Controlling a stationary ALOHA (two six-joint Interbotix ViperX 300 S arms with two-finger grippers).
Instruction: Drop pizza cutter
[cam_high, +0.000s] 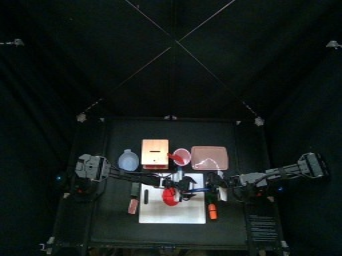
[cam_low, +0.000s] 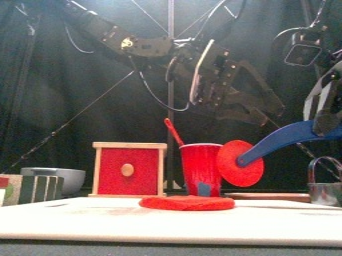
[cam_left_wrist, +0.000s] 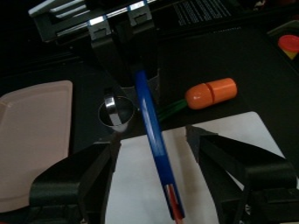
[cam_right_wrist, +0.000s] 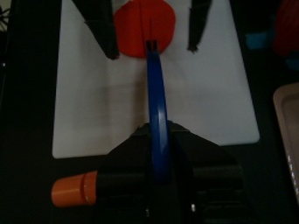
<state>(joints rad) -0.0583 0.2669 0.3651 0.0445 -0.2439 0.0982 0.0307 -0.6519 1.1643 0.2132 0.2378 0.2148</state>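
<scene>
The pizza cutter has a blue handle (cam_right_wrist: 156, 87) and a red wheel (cam_low: 238, 163). My right gripper (cam_right_wrist: 158, 144) is shut on the handle's end and holds the cutter tilted, wheel down, just above the white cutting board (cam_right_wrist: 93, 96). My left gripper (cam_left_wrist: 152, 140) is open, with its jaws standing either side of the wheel end, not touching the handle (cam_left_wrist: 149, 122). In the top view the cutter (cam_high: 187, 191) lies between the two arms at the table's middle. A flat red disc (cam_low: 187, 203) lies on the board below the wheel.
A red cup (cam_low: 201, 168) and a red box (cam_low: 130, 170) stand behind the board, with a pale blue bowl (cam_low: 54, 180) at the left. A pink tray (cam_high: 210, 157) lies at the back right. An orange toy (cam_left_wrist: 212, 92) and a metal ring (cam_left_wrist: 117, 109) lie beside the board.
</scene>
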